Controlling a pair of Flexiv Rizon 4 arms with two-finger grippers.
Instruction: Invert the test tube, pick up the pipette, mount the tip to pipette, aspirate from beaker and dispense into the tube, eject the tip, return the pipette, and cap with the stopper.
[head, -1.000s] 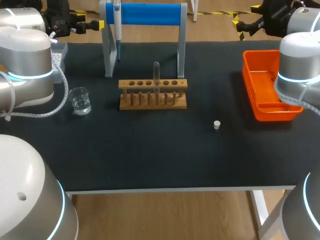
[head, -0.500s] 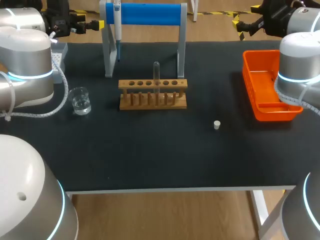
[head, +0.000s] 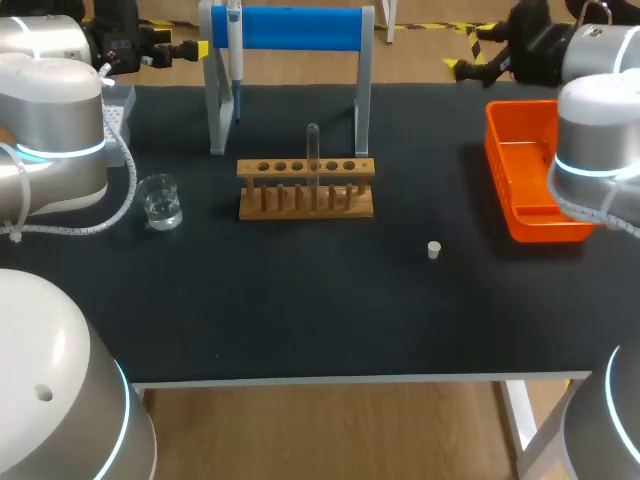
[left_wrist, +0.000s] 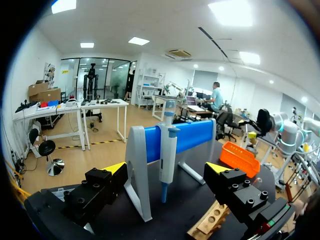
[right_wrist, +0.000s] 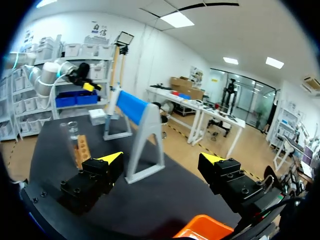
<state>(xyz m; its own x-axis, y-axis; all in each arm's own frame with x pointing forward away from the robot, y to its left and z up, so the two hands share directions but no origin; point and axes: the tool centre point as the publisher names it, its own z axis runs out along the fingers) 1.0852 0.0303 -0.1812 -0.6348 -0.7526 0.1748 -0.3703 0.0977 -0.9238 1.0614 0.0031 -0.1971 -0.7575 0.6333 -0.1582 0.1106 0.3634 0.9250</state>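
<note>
Your left gripper (left_wrist: 167, 170) stands wide open with nothing in it at the surface's (head: 300, 310) far left corner, and the white pipette (left_wrist: 166, 155) hangs just ahead of it on the blue-barred grey stand (left_wrist: 140, 170). Your right gripper (right_wrist: 161, 159) is spread just as wide and bare at the far edge, near the orange plastic tray (head: 530, 165). Well apart from both, the clear glass beaker (head: 160, 200) near the left edge holds a little clear liquid, the clear test tube (head: 313, 150) stands upside down in the wooden rack (head: 305, 190), and the small white stopper (head: 434, 250) sits alone toward the right.
</note>
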